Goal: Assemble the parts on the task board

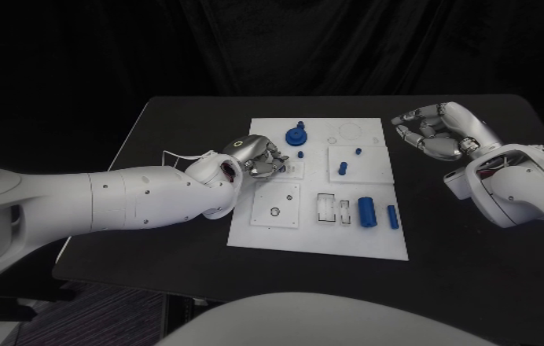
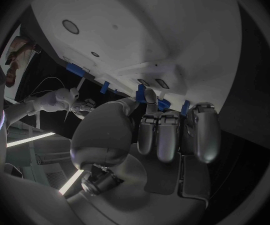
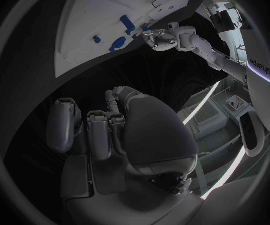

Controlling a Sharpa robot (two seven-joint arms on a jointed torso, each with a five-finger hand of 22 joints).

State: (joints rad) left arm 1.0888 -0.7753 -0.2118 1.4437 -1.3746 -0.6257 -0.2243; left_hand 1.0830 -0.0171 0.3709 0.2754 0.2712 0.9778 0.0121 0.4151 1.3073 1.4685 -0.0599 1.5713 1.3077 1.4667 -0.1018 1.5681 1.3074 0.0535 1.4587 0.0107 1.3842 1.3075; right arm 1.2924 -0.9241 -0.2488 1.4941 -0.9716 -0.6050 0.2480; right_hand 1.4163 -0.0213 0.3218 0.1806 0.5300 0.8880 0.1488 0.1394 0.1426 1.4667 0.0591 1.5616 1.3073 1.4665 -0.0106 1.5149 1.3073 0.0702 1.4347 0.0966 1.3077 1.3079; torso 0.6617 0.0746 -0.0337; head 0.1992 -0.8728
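The white task board lies in the middle of the black table. On it are a round blue part, a small blue peg, two short pegs on a raised white block, a thick blue cylinder and a thin blue rod. My left hand hovers over the board's left side, next to the round part, fingers curled in with nothing in them. My right hand is off the board's far right corner, also curled and holding nothing.
White plates with round holes and slots sit on the board's near half. Black table surrounds the board, with its edges close on the left and front. A dark curtain hangs behind.
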